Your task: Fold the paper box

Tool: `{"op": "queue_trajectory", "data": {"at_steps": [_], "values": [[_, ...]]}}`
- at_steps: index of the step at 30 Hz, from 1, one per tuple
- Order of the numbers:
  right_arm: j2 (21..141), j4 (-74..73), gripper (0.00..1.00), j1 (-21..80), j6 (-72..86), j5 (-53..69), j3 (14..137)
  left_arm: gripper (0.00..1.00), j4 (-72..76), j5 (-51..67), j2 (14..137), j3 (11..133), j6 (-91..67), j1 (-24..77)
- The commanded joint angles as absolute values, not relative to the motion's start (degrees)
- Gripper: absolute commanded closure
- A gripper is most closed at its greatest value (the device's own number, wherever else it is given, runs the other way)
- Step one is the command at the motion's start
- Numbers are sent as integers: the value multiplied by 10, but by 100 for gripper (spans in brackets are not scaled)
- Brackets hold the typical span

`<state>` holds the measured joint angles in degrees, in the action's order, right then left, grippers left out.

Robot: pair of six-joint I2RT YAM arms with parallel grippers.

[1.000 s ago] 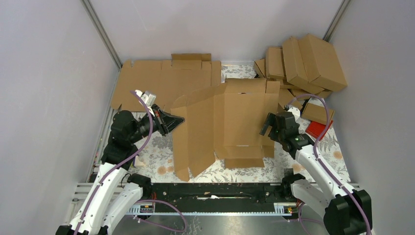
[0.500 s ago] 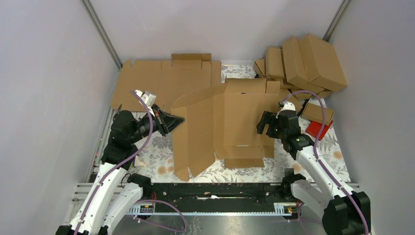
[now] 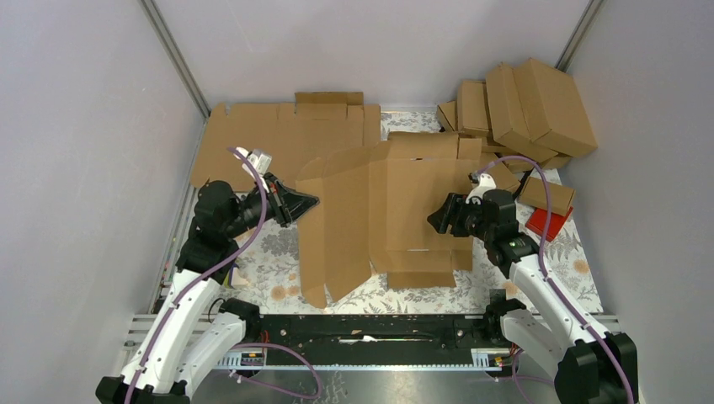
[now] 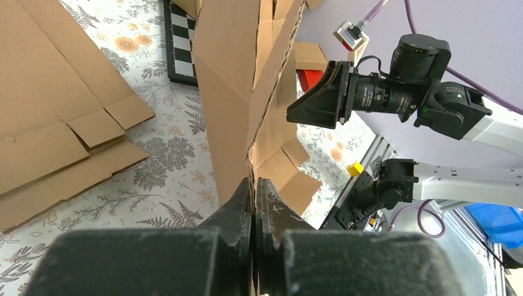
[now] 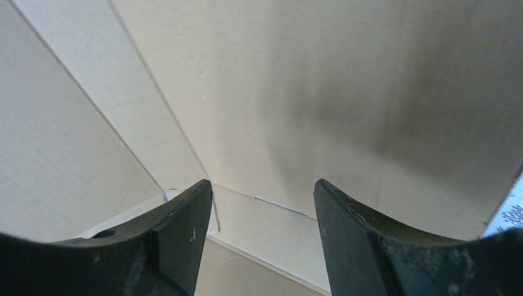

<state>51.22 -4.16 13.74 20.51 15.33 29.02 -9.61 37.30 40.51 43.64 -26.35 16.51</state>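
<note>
At the centre of the tabletop sits the paper box, partly opened out, its left panels lifted off the flowered surface and its right panels lying flatter. The left end effector is on the box's raised left edge, and the wrist view confirms it: both fingers are pressed together on the corrugated edge, pinching the cardboard (you can see the fluting run right down into the grip). Over on the other side, the right end effector hangs over the box's right-hand panel, fingers spread wide with nothing between them, only creased brown cardboard filling its camera. Whether it touches the panel, I cannot tell. Behind the box lies a flat sheet of cardboard at the far left, a heap of folded boxes in the far right corner, and a red block just beside the right arm.
</note>
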Motion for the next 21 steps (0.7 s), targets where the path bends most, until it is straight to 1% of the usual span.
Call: {"op": "queue_trajectory", "data": {"at_steps": [1,4,6,7,9,10,13,21], "values": [[498,-6,32,135,206,216,293,100,-61,369,408,474,-248,167],[486,-19,30,135,197,194,297,100,-68,362,410,481,-240,167],[481,-37,26,135,191,161,303,100,-83,354,411,489,-229,167],[480,-47,21,135,186,143,306,100,-93,348,411,493,-223,167],[486,-84,4,135,189,80,323,100,-115,332,410,501,-209,166],[492,-104,1,135,188,46,336,100,-127,323,408,504,-202,166],[501,-130,0,130,179,-14,355,100,-160,298,401,512,-177,167],[502,-104,0,124,195,-9,340,100,-229,263,403,537,-121,167]]}}
